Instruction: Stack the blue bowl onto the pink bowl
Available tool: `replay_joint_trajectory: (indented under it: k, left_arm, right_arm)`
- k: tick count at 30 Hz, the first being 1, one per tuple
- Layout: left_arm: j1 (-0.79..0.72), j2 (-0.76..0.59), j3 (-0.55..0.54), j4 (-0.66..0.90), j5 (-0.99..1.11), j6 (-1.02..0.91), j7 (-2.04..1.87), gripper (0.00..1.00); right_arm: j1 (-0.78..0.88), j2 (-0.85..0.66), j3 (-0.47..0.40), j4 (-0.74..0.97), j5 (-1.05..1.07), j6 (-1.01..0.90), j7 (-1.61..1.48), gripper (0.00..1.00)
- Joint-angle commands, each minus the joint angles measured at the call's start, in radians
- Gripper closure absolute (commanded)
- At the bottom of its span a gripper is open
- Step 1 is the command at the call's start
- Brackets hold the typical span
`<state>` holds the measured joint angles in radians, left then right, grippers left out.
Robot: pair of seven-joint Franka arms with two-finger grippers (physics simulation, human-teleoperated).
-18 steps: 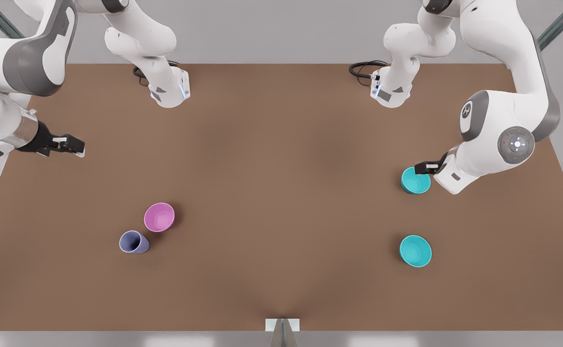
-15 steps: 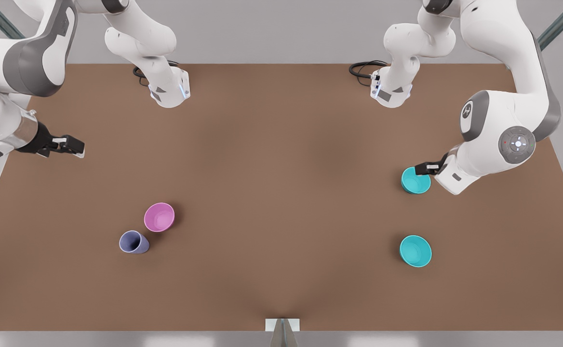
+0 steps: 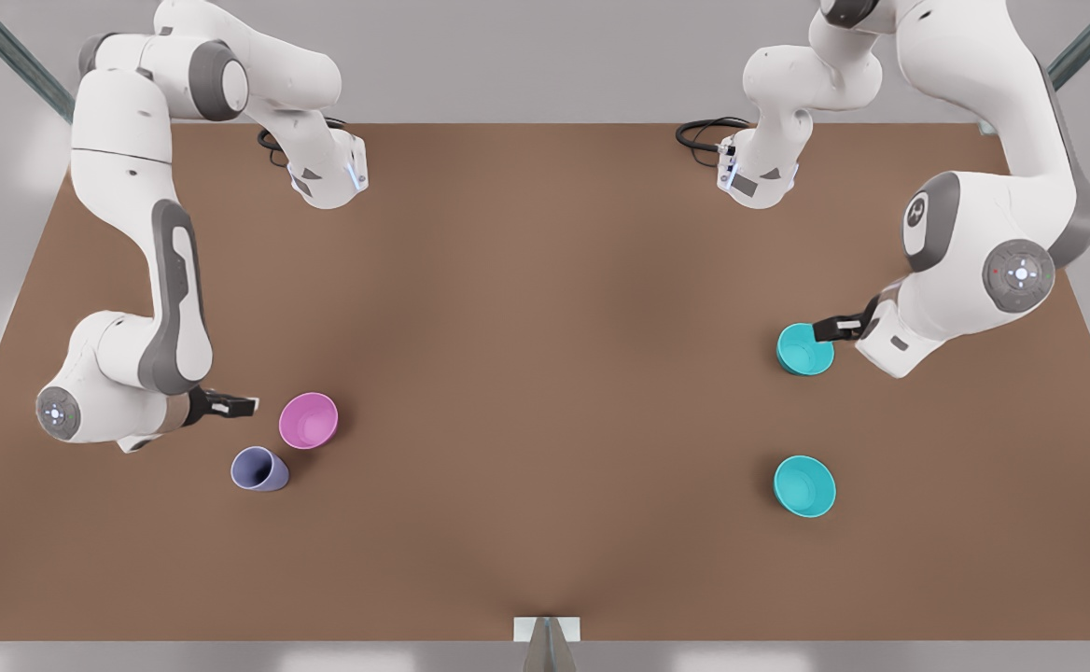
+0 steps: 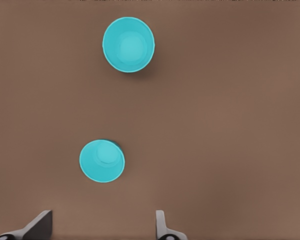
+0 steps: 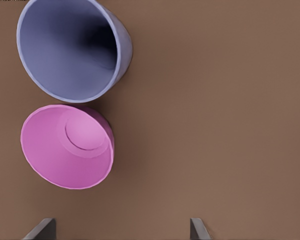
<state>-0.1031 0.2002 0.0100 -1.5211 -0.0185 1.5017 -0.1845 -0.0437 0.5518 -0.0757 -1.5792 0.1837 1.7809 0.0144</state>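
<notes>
At the front view's right, your left gripper (image 3: 823, 329), fingers wide, hovers over the blue bowl (image 3: 804, 349); the right gripper (image 3: 248, 405), fingers likewise spread, waits beside the pink bowl (image 3: 308, 420).

arms: glossy white shells, rounded links | joints: grey bands and grey side panels | wrist caps: grey disc, small lit white dots, one red dot on the front view's right arm | grippers: black fingers, pale pads | bases: white, blue light strip, grey mark | cables: black loops behind each base
</notes>
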Motion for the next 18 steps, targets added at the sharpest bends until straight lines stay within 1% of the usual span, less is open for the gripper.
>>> replay_joint_trajectory:
  k: [1, 3, 5, 8, 9, 11, 13, 15, 18]
  left_arm:
    - [0.002, -0.002, -0.001, 0.018, -0.003, -0.014, 0.010, 0.00]
    - [-0.009, -0.001, -0.005, 0.021, -0.003, -0.041, 0.010, 0.00]
    - [-0.010, 0.008, -0.016, 0.021, -0.001, -0.087, 0.011, 0.00]
    - [-0.001, 0.010, -0.025, 0.022, 0.003, -0.083, 0.013, 0.00]
    - [0.000, 0.013, -0.025, 0.022, 0.005, -0.081, 0.013, 0.00]
    - [0.013, 0.013, -0.022, 0.033, 0.019, -0.083, 0.017, 0.00]
    - [0.020, 0.028, -0.021, 0.033, 0.019, -0.083, 0.045, 0.00]
    - [0.071, 0.045, -0.019, 0.033, 0.012, -0.083, 0.049, 0.00]
    - [0.074, 0.051, -0.019, 0.033, 0.019, -0.083, 0.072, 0.00]
  right_arm:
    - [0.008, 0.000, 0.001, -0.031, 0.031, 0.239, 0.127, 0.00]
    - [0.021, 0.002, 0.001, -0.085, 0.031, 0.325, 0.147, 0.00]
    - [0.027, 0.005, 0.002, -0.116, 0.065, 0.347, 0.150, 0.00]
    - [0.027, 0.003, 0.008, -0.156, 0.079, 0.362, 0.131, 0.00]
    - [0.027, 0.007, 0.008, -0.162, 0.079, 0.382, 0.131, 0.00]
    - [0.027, 0.010, 0.013, -0.226, 0.079, 0.469, 0.130, 0.00]
    - [0.028, 0.010, 0.013, -0.252, 0.079, 0.503, 0.130, 0.00]
    - [0.028, 0.008, 0.013, -0.269, 0.079, 0.508, 0.130, 0.00]
    - [0.035, 0.010, 0.014, -0.288, 0.102, 0.508, 0.130, 0.00]
